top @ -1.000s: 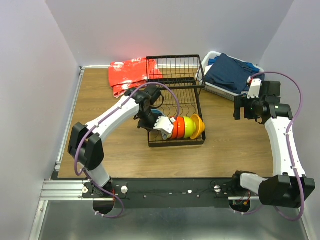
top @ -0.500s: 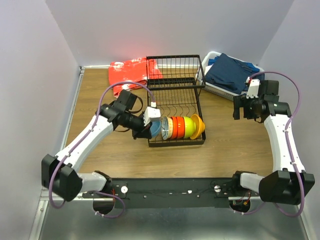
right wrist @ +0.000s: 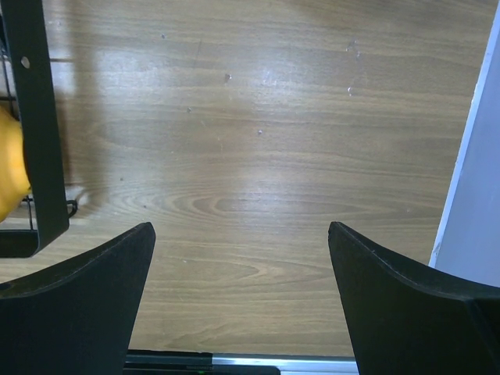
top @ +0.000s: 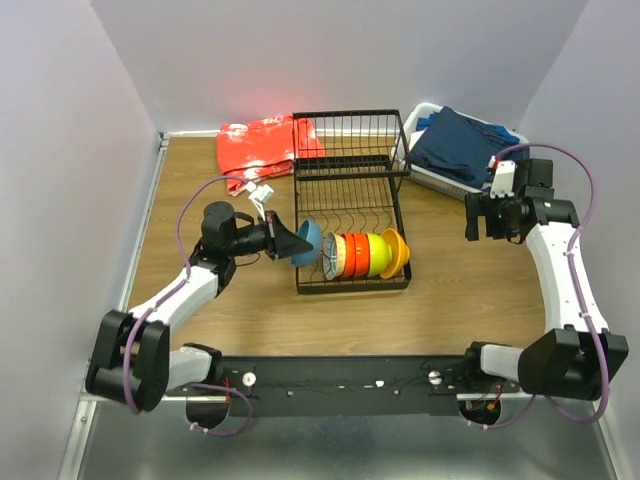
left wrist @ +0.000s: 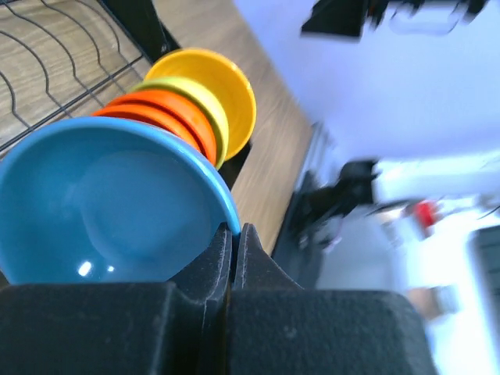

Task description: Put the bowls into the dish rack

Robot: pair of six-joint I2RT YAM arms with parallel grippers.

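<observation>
The black wire dish rack (top: 350, 130) stands mid-table. In its front slots a pale-rimmed bowl (top: 330, 258), two red-orange bowls (top: 352, 255), a lime green bowl (top: 378, 253) and a yellow-orange bowl (top: 398, 252) stand on edge in a row. My left gripper (top: 296, 243) is shut on the rim of a blue bowl (top: 309, 242) at the rack's left end. The left wrist view shows my left gripper (left wrist: 233, 228) pinching the blue bowl (left wrist: 109, 203), with the orange, green and yellow bowls (left wrist: 223, 86) behind. My right gripper (top: 480, 218) is open and empty over bare wood (right wrist: 241, 230).
A red cloth (top: 258, 148) lies at the back left of the rack. A white basket (top: 425, 178) with blue cloth (top: 458, 143) sits at the back right. The rack's frame (right wrist: 35, 117) and the yellow bowl's edge (right wrist: 9, 164) show left of my right gripper.
My left arm has swung back to the left and its wrist has turned, still holding the blue bowl, which shifted slightly left and up. The right arm has hardly moved.
</observation>
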